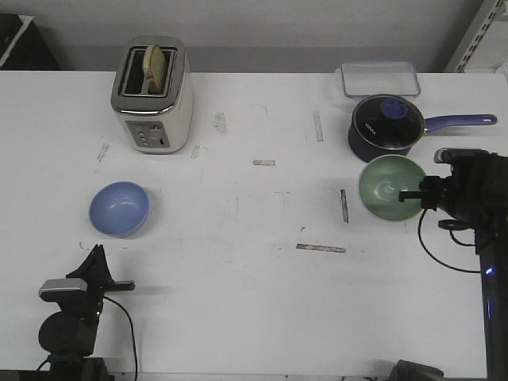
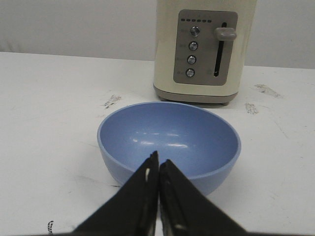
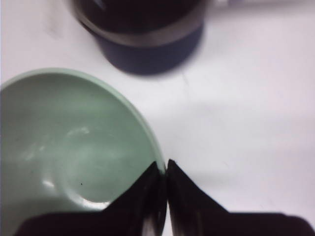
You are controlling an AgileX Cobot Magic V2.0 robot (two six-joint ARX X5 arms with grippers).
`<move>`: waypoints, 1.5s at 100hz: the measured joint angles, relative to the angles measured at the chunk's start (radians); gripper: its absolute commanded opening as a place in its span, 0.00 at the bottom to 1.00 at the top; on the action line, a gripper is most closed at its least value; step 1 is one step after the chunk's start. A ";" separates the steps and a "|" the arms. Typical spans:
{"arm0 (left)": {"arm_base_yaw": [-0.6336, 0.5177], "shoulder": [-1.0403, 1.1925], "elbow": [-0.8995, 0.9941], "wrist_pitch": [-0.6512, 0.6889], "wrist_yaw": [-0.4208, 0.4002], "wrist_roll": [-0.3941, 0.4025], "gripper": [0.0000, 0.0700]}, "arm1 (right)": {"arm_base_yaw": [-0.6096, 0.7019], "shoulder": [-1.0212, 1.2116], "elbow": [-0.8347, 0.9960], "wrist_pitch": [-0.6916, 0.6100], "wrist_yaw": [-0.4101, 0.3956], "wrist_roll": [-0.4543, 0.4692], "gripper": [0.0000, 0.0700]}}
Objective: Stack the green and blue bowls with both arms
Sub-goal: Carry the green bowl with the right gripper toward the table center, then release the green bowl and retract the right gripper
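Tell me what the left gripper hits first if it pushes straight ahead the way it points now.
Most likely the blue bowl: the left gripper, fingers together, aims at its near wall, with the toaster farther behind.

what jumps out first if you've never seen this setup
Two bowls sit far apart on the white table: the blue bowl at the left, below a cream toaster holding bread, and the green bowl at the right, beside a dark lidded saucepan. The right claw is at the green bowl's rim.
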 measured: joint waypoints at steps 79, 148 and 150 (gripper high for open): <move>0.000 0.000 0.000 0.000 0.000 0.000 0.00 | 0.737 0.282 0.001 0.048 0.063 0.274 0.00; 0.000 0.000 0.000 0.000 0.000 0.000 0.00 | 0.813 0.435 0.001 0.104 0.110 0.269 0.69; 0.000 0.000 0.000 0.000 0.000 0.000 0.00 | 0.813 0.435 0.001 0.104 0.110 0.269 0.69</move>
